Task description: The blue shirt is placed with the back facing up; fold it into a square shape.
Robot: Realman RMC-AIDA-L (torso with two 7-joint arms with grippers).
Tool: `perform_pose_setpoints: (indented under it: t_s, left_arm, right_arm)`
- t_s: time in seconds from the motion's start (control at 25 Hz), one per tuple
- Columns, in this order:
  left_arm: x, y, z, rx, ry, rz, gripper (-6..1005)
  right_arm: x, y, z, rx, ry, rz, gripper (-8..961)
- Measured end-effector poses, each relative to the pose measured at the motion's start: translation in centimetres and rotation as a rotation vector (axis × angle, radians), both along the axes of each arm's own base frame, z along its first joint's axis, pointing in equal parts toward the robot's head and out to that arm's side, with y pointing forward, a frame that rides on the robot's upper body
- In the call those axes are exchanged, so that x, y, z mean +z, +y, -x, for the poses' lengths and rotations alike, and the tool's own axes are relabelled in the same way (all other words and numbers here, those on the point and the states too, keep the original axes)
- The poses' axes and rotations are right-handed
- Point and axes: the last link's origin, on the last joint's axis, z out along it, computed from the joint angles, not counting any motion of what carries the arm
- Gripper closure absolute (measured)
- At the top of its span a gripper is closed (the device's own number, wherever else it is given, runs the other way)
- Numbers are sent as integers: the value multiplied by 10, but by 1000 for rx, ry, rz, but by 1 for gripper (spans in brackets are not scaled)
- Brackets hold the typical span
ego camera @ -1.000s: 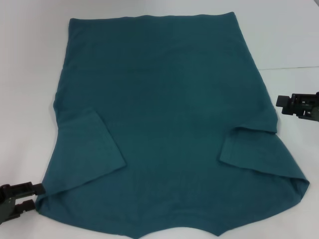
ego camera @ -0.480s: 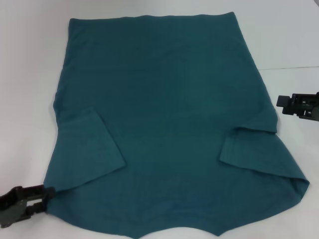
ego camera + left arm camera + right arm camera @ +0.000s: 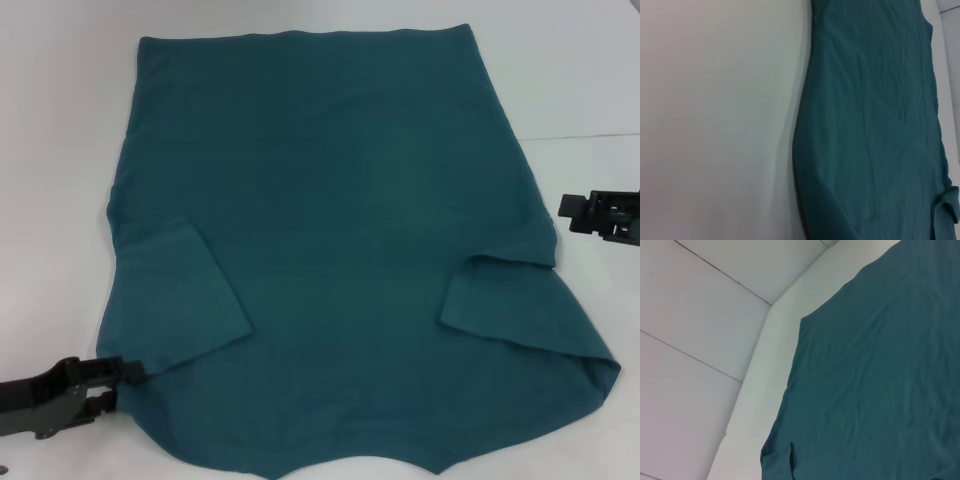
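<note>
The blue shirt (image 3: 330,220) lies flat on the white table, plain side up, with both sleeves folded in over the body: left sleeve (image 3: 180,300), right sleeve (image 3: 510,305). My left gripper (image 3: 125,375) is at the shirt's near left corner, part open at the edge of the cloth. That corner is drawn inward under the left sleeve. My right gripper (image 3: 575,212) hovers just off the shirt's right edge, apart from the cloth. The left wrist view shows the shirt (image 3: 875,125) as a long band, and the right wrist view shows the shirt (image 3: 880,380) from the side.
The white table (image 3: 60,150) shows bare on both sides of the shirt, with a thin seam line (image 3: 580,135) at the right. White wall panels (image 3: 700,315) rise beyond the table edge in the right wrist view.
My left gripper has moved right and a little away from the near edge, pushing the shirt's near left corner inward. The right gripper has barely shifted.
</note>
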Motion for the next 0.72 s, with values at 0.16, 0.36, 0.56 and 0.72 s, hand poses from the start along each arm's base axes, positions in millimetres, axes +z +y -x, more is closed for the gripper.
perform_pose_setpoints:
  t_s: [0.16, 0.36, 0.56, 0.72]
  left_arm:
    - [-3, 2, -2, -2, 1, 4, 414]
    - [-4, 7, -5, 2, 3, -2, 439]
    - [-3, 9, -5, 0, 6, -6, 471]
    - [-3, 9, -5, -2, 8, -6, 576]
  right_arm:
    - [1, 0, 0, -1, 3, -3, 462]
    - [1, 0, 0, -1, 2, -5, 462]
    - [3, 0, 0, -2, 4, -6, 462]
    - [3, 0, 0, -2, 4, -5, 462]
